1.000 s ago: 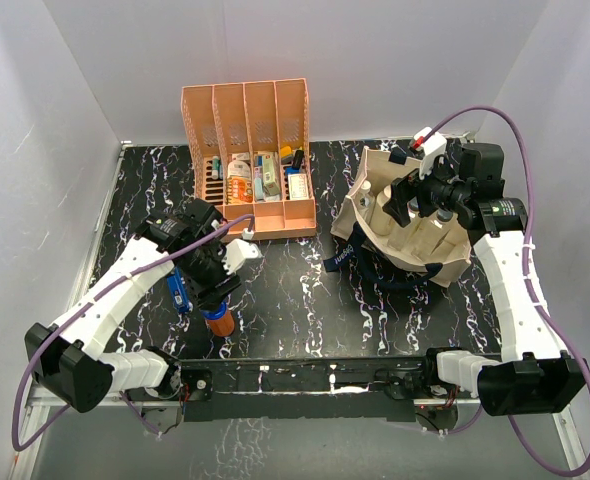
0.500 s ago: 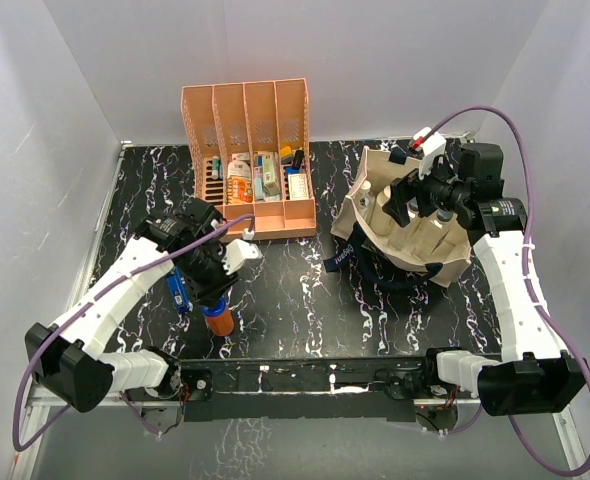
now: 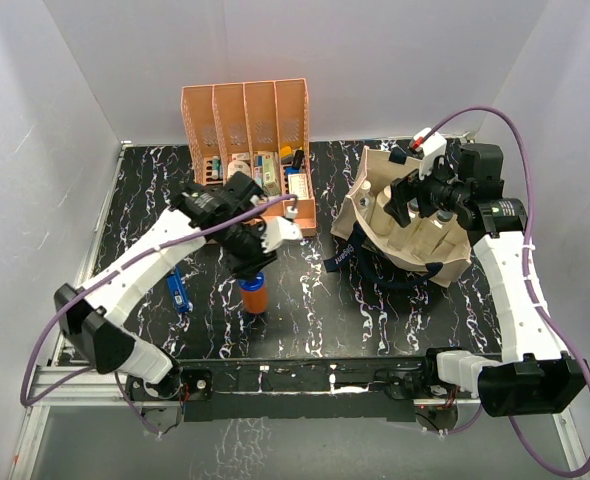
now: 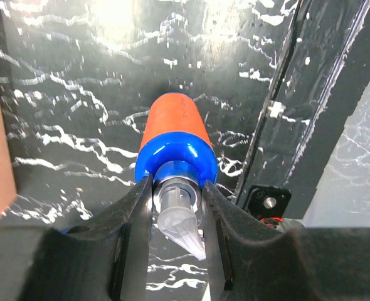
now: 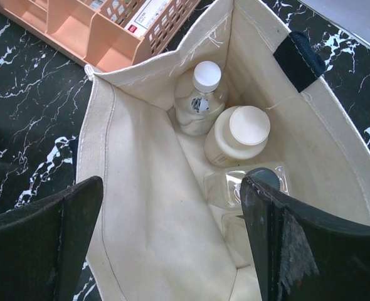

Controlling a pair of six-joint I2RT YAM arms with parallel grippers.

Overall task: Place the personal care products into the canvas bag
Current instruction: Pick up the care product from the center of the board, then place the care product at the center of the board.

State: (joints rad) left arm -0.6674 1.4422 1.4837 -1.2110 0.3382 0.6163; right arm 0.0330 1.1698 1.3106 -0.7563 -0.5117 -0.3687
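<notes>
An orange-brown bottle with a blue cap hangs upright from my left gripper, left of the table's middle. In the left wrist view the gripper is shut on the bottle's clear pump top. A small blue bottle lies on the table to the left. The cream canvas bag stands open at the right. Above its mouth my right gripper hangs open and empty. Inside the bag are a clear white-capped bottle, a white cylinder and a clear square dark-capped bottle.
An orange four-slot file rack with small packs and pens stands at the back, just behind my left arm. The bag's navy strap trails onto the table toward the middle. A metal rail runs along the near edge.
My left gripper narrowed onto the orange-brown bottle's top, then carried it right and slightly back toward the table's middle. The right arm and bag have not moved.
</notes>
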